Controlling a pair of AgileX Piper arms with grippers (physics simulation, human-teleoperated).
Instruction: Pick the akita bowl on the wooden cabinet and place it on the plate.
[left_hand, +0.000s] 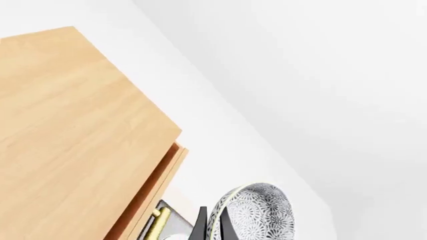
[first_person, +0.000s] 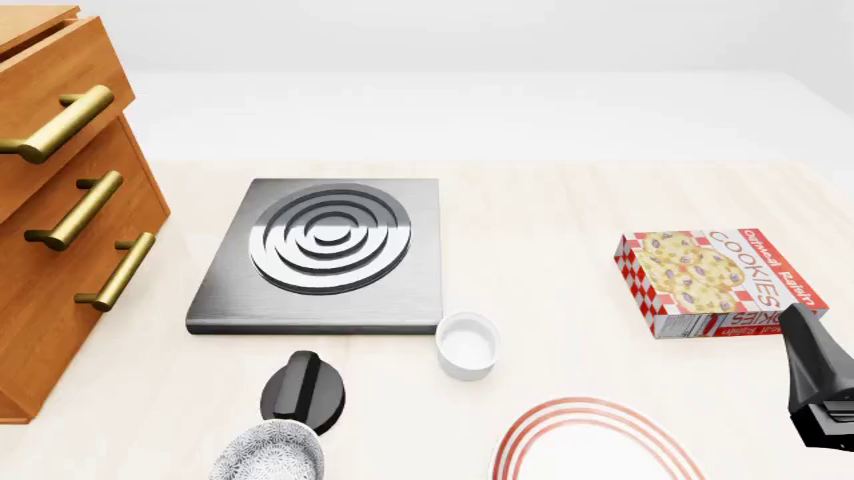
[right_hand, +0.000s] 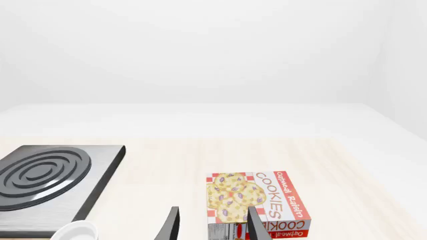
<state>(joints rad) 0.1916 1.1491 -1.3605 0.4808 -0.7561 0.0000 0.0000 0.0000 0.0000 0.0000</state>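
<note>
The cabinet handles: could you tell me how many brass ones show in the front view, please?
3, all on the wooden cabinet at far left: upper handle, middle handle, lower handle. More may lie outside the frame.

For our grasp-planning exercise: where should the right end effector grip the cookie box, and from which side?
Probably across the cookie box's two long side edges, near its middle, coming straight down from above. It lies flat on the table with its printed face up, so only its thin sides offer opposed faces. The right end effector is open.
</note>
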